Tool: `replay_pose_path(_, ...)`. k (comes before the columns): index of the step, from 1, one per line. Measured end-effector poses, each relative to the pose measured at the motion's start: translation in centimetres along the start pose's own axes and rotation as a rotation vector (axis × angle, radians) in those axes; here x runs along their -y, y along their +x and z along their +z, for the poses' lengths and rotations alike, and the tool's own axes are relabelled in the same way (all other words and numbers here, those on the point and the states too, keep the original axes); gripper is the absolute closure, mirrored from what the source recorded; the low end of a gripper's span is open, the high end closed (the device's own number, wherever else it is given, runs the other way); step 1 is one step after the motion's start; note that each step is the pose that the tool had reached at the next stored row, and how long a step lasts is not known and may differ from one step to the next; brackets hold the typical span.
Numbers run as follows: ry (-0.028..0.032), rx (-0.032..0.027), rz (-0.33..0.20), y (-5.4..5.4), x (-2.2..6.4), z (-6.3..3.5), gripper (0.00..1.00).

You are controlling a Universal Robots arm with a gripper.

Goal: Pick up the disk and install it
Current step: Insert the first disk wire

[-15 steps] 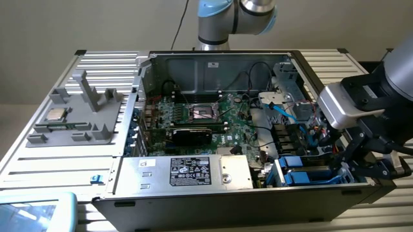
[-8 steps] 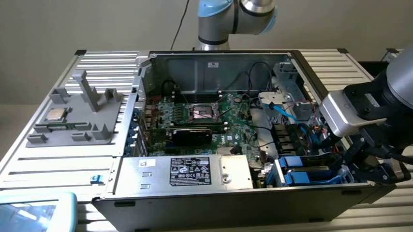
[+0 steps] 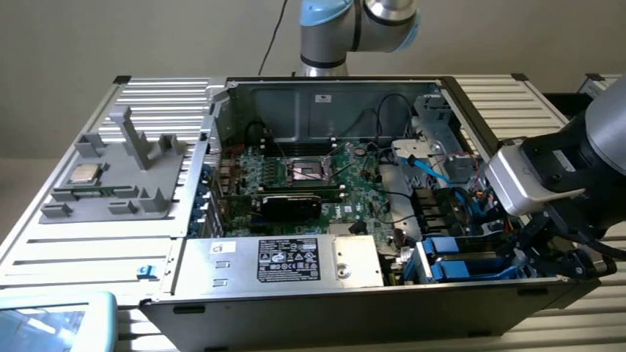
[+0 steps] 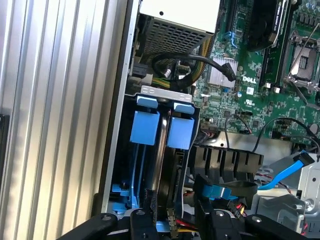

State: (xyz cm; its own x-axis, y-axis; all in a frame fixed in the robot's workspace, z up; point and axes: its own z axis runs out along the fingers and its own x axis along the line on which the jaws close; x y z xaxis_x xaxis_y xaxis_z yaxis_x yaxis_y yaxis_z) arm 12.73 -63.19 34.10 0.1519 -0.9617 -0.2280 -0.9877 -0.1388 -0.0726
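Site: an open computer case (image 3: pixel 323 95) lies on a ribbed metal table (image 3: pixel 59 264), with the motherboard (image 3: pixel 293 158) exposed.

Task item: the disk (image 4: pixel 161 160) is seated in the drive bay (image 3: pixel 415 268) at the corner of the case toward the exterior view's right. It stands on edge, and its two bright blue handles (image 4: pixel 145 127) sit side by side at the end nearest the silver box (image 3: pixel 293 260) (the one with the black-and-white label). The disk is inside the case, not on the table.

Gripper: the gripper (image 4: pixel 175 220) is low over the same bay, at the end of the disk opposite the handles. Its black fingers (image 4: pixel 142 222) stand apart, one on each side of the disk's edge. Whether they press on it cannot be told.

Arm: the arm (image 3: pixel 587 161) reaches in from the exterior view's right, and its wrist is above the case wall.

Other items: a grey tray (image 3: pixel 108 198) lies on the table toward the exterior view's left, well apart from the bay. A small square chip (image 3: pixel 83 174) rests on the tray. A blue cable (image 3: pixel 430 167) hangs loose inside the case, near the bay.
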Motion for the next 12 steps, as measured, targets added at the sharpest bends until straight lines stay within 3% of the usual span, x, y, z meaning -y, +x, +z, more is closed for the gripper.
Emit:
replay_pose_path(6,-0.0009,0.0192,-0.015,0.42,-0.07,0.14,0.57)
replay_pose_path(9,0.0010,0.0354,-0.017,0.76,-0.10,0.14,0.57)
replay_pose_path(10,0.0010,0.0382,-0.017,0.84,-0.06,0.14,0.57)
replay_pose_path(12,0.0010,0.0380,-0.017,0.84,-0.07,0.13,0.57)
